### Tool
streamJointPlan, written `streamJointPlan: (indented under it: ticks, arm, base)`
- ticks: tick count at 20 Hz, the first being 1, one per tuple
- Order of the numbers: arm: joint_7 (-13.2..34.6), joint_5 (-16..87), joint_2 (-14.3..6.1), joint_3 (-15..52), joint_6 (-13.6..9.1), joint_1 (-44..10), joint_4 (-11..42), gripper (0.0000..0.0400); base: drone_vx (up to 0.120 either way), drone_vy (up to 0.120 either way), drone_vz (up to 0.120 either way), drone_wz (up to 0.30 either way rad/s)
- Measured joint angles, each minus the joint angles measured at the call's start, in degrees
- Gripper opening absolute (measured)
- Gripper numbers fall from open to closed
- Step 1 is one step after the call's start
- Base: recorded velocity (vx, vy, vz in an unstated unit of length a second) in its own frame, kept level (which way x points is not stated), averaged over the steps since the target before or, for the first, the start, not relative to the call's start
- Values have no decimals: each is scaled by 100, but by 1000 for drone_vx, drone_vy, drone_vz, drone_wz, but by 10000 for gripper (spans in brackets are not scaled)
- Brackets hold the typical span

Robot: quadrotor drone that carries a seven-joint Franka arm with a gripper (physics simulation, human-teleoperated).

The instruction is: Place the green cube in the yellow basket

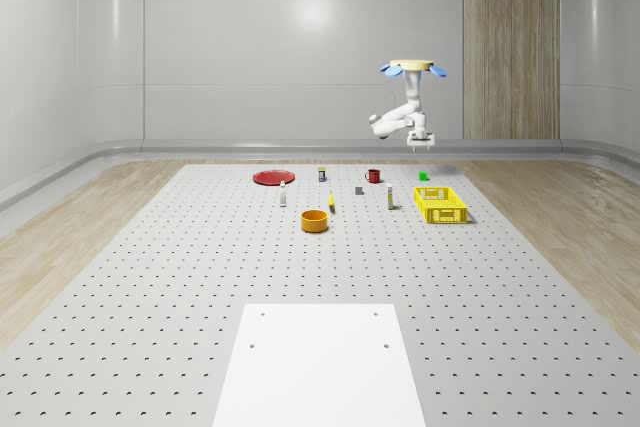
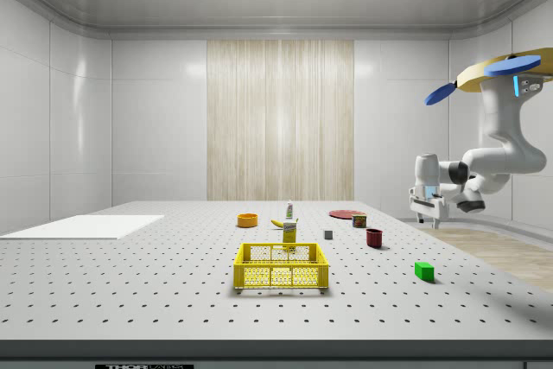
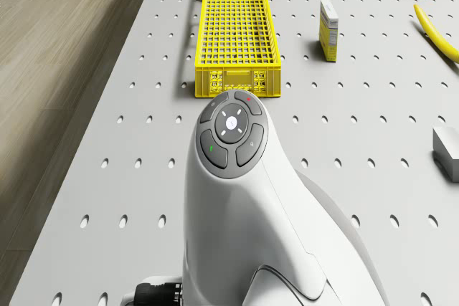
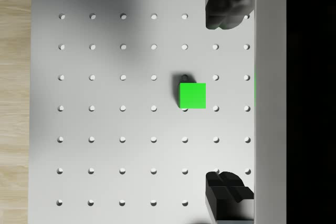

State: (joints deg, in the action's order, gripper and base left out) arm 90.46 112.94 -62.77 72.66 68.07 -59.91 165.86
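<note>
- Cube [image 4: 192, 95]: it lies flat on the table [image 4: 105, 129], alone, below the gripper [image 4: 227, 98] and well apart from it. In the wrist view it sits between the two fingers' lines but off to one side of their middle, nearer the open table than the palm.
- Gripper: the fingers [image 4: 226, 9] stand wide apart with nothing between them, pointing straight down. In the side view the gripper [image 2: 425, 213] hangs high above the cube [image 2: 423, 270].
- Drone [image 1: 411, 68]: it hovers in the air over the table's far part, above the cube [image 1: 423, 175], with the arm folded down beneath it.
- Basket [image 1: 441, 204]: it stands on the table ahead of the drone, near the cube but not touching it, and looks empty in the drone view [image 3: 237, 30].
- Step in hand: I judge this to be the approach, lining up over the cube before any grasp; nothing of the task is done yet.
- Next move: it calls for a small sideways shift to centre the cube between the fingers, then a straight descent until the pads bracket its sides, then closing. A descent without that shift risks the fingers closing beside the cube.
</note>
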Motion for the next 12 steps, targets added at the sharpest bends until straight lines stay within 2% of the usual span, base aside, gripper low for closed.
streamJointPlan:
  ticks: [8, 12]
  arm:
    - [105, -119, -247, 97, 197, -119, -16, 400]
    - [147, -180, -363, 136, 299, -164, -24, 400]
  base:
    - [0, 0, -120, 0]
    - [80, 0, -120, 0]
